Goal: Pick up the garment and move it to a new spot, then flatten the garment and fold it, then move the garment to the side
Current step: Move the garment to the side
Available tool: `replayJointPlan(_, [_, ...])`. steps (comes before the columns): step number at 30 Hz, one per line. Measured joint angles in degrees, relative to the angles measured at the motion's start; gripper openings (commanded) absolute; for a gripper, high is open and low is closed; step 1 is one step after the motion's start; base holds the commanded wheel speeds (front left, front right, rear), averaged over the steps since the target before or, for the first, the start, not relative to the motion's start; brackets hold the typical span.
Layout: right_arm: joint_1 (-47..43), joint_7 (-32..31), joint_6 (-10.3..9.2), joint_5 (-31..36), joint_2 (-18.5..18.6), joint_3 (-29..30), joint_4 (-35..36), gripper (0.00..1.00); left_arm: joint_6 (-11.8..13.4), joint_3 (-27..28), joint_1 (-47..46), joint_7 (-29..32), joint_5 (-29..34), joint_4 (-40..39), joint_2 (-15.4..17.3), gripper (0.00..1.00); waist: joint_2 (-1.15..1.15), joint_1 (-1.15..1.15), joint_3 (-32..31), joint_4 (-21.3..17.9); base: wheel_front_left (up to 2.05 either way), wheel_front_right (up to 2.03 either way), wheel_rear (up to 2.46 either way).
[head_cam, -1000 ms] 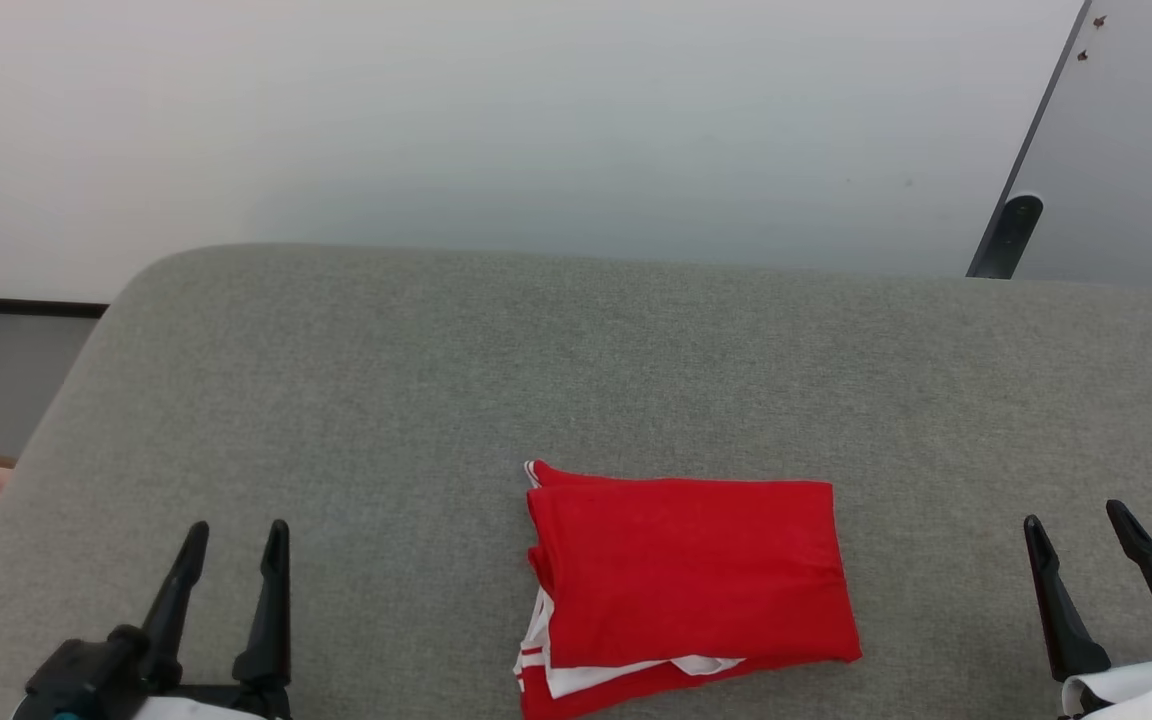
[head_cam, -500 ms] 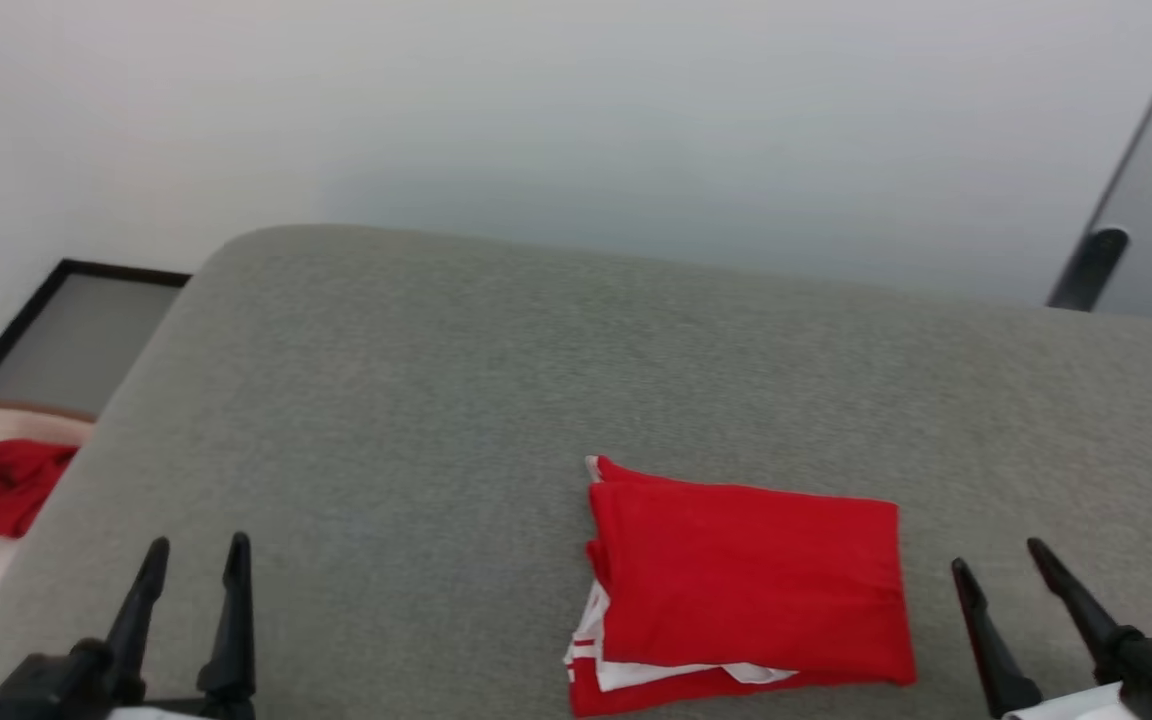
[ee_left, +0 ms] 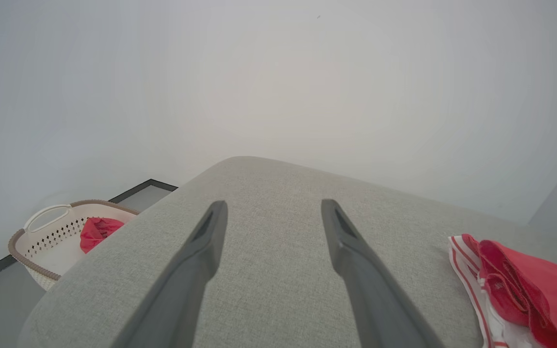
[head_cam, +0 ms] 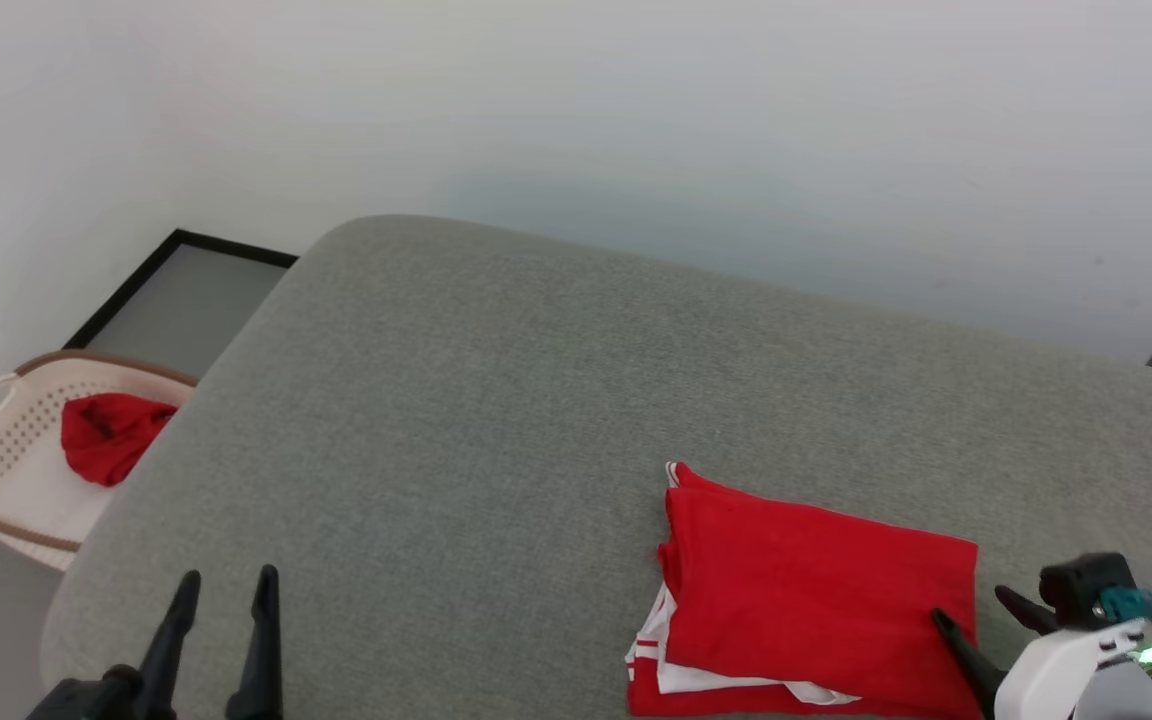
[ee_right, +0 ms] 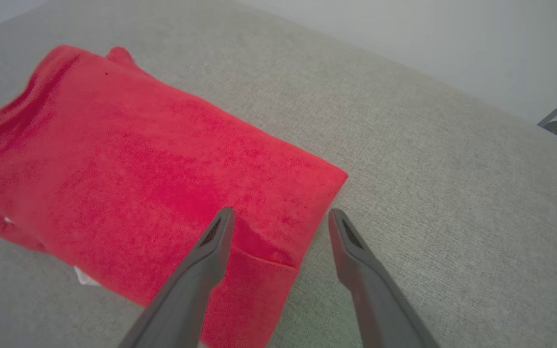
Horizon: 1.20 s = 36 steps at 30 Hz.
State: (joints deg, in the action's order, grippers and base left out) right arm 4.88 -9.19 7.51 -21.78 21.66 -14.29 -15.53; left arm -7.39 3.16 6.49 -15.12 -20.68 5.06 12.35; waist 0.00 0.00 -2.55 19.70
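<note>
Right claw [head_cam: 968,601] now astride garment [head_cam: 816,590] edge

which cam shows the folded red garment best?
Head view: the garment lies nearly whole on the grey cushion, white layers showing at its near-left edge. Right wrist view shows its red top face close up, cropped at the left. Left wrist view catches its striped, layered end.

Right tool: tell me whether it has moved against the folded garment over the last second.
Yes. The right tool closed in leftward on the garment; one finger now overlaps its right edge.
</note>
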Motion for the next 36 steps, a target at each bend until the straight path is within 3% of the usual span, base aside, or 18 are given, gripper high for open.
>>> replayJointPlan(9, [3.57,-21.70,0.01,-3.64,3.61,-2.25,0.75,1.00,0.00,-2.45,-1.11,0.00,-1.11,1.23,-1.23,1.00,0.00,0.00,1.41,1.92,0.00,0.00,0.00])
replayJointPlan(17, [7.06,-28.67,0.01,-5.54,3.01,-2.44,-4.17,1.00,0.00,-4.56,-3.20,0.00,-2.79,2.02,-2.14,1.00,0.00,0.00,3.90,3.68,0.00,0.00,0.00])
replayJointPlan(18, [7.71,-29.08,0.01,-6.03,2.78,-2.53,-5.04,0.68,0.00,-4.72,-3.37,0.00,-3.01,2.11,-2.23,1.00,0.00,0.00,4.24,3.89,0.00,0.00,0.00])
replayJointPlan(19, [8.37,-29.52,0.01,-5.95,2.85,-3.00,-5.72,0.06,0.00,-4.90,-3.63,0.00,-3.05,2.24,-2.33,1.00,0.00,0.00,4.57,4.09,0.00,0.00,0.00])
replayJointPlan(20, [9.02,-29.92,0.01,-6.26,2.92,-3.42,-6.26,0.00,0.00,-5.06,-3.95,0.00,-3.32,2.30,-2.41,1.00,0.00,0.00,4.91,4.30,0.00,0.00,0.00])
replayJointPlan(31, [14.53,-28.80,0.26,-12.30,5.34,-6.48,-9.47,0.00,0.00,-5.49,-5.05,0.00,-4.55,2.40,-2.42,1.00,0.00,0.00,7.07,4.40,0.00,0.00,0.00])
replayJointPlan(36, [16.00,-28.37,0.18,-13.48,8.46,-6.25,-9.85,0.00,0.00,-5.76,-5.48,0.00,-4.53,2.34,-2.21,1.00,0.00,0.00,7.38,3.15,0.00,0.00,0.00])
